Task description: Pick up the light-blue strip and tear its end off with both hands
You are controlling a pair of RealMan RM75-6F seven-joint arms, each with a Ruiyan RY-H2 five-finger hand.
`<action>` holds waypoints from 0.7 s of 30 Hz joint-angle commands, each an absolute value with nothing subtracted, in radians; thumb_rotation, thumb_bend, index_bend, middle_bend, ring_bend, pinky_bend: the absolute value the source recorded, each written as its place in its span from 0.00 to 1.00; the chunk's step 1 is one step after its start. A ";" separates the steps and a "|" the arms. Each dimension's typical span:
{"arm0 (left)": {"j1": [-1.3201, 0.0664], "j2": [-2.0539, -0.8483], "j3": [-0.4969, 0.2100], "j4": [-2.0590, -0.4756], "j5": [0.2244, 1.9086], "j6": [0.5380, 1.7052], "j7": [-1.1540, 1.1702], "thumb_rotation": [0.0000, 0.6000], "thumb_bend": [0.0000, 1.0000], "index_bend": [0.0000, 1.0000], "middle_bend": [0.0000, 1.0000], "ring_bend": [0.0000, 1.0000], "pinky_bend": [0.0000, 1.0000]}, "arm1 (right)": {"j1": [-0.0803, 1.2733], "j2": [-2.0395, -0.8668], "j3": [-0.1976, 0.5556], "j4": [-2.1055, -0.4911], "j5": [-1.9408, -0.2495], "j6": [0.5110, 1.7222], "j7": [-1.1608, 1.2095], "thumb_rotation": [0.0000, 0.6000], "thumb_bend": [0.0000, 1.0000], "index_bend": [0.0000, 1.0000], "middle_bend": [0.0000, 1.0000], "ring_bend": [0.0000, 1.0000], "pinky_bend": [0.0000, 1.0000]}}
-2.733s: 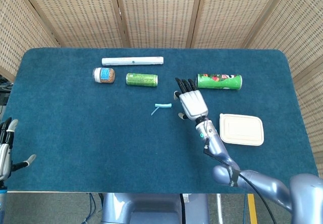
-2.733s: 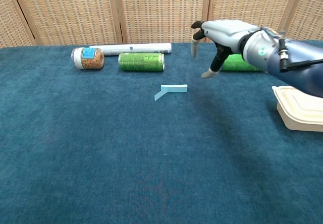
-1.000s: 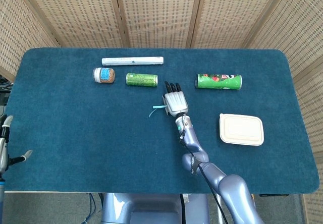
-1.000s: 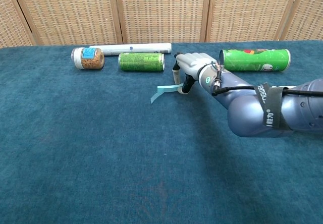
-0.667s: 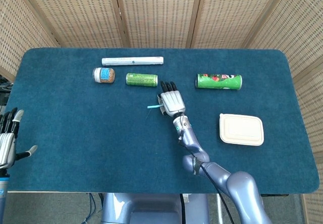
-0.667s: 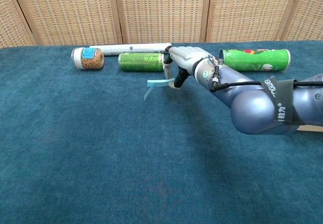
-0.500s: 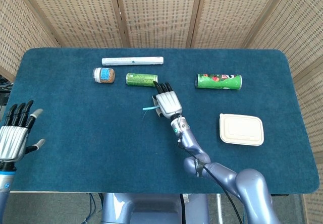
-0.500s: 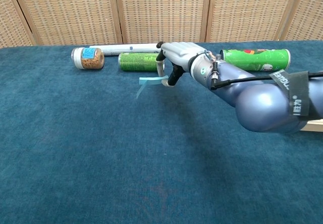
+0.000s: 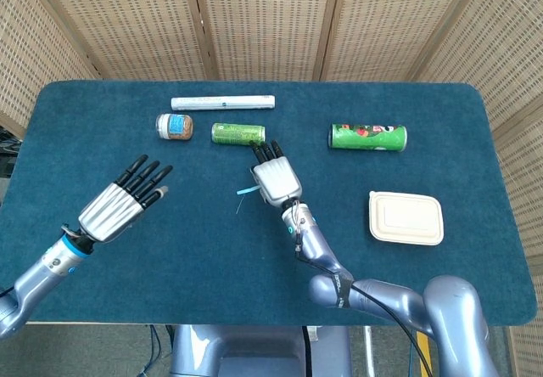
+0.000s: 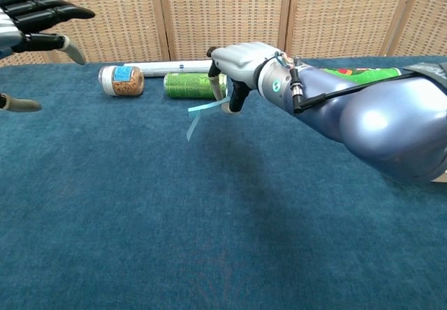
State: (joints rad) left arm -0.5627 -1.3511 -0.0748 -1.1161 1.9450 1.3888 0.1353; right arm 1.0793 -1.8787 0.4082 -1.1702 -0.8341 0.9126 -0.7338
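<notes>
Right hand [image 10: 234,65] pinches one end of the thin light-blue paper strip [image 10: 198,112], lifted above the blue cloth table [image 9: 102,250] mid-surface. Left hand [image 9: 119,203] hovers spread and empty toward the left edge. Pick-up done; next it must pinch the dangling end.

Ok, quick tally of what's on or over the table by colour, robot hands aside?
Green: 2, the green can and the green tube
White: 2, the white roll and the lidded box
Light blue: 1, the light-blue strip, pinched by the right robot hand
Brown: 1, the jar
Total: 6
</notes>
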 commanded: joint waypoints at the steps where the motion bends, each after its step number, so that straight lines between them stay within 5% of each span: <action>1: -0.612 -1.392 -0.055 -1.075 1.982 1.385 0.142 1.00 0.18 0.29 0.00 0.00 0.00 | 1.100 -1.882 0.407 -1.183 -0.799 0.928 -0.769 1.00 0.54 0.62 0.02 0.00 0.00; 11: -0.705 -1.481 -0.034 -1.012 2.007 1.365 0.137 1.00 0.21 0.30 0.01 0.01 0.00 | 1.132 -1.896 0.397 -1.170 -0.752 0.936 -0.795 1.00 0.55 0.62 0.02 0.00 0.00; 14: -0.734 -1.522 -0.024 -0.947 2.048 1.428 0.114 1.00 0.09 0.30 0.32 0.30 0.14 | 1.136 -1.898 0.391 -1.156 -0.756 0.936 -0.785 1.00 0.56 0.62 0.02 0.00 0.00; 16: -0.748 -1.543 -0.014 -0.901 2.066 1.456 0.097 1.00 0.01 0.30 0.56 0.53 0.37 | 1.138 -1.898 0.389 -1.154 -0.756 0.938 -0.782 1.00 0.56 0.62 0.02 0.00 0.00; 19: -0.776 -1.563 0.000 -0.854 2.093 1.484 0.072 1.00 0.00 0.32 0.73 0.68 0.61 | 1.140 -1.897 0.386 -1.154 -0.755 0.940 -0.780 1.00 0.57 0.62 0.02 0.00 0.00; 21: -0.801 -1.580 0.008 -0.812 2.114 1.509 0.058 1.00 0.00 0.35 0.78 0.73 0.69 | 1.141 -1.896 0.384 -1.155 -0.755 0.943 -0.780 1.00 0.58 0.62 0.02 0.00 0.00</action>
State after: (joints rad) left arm -0.7746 -1.5586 -0.0049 -0.8467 2.0895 1.4815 0.0777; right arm 1.1407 -1.8966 0.3838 -1.1551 -0.7552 0.9428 -0.7800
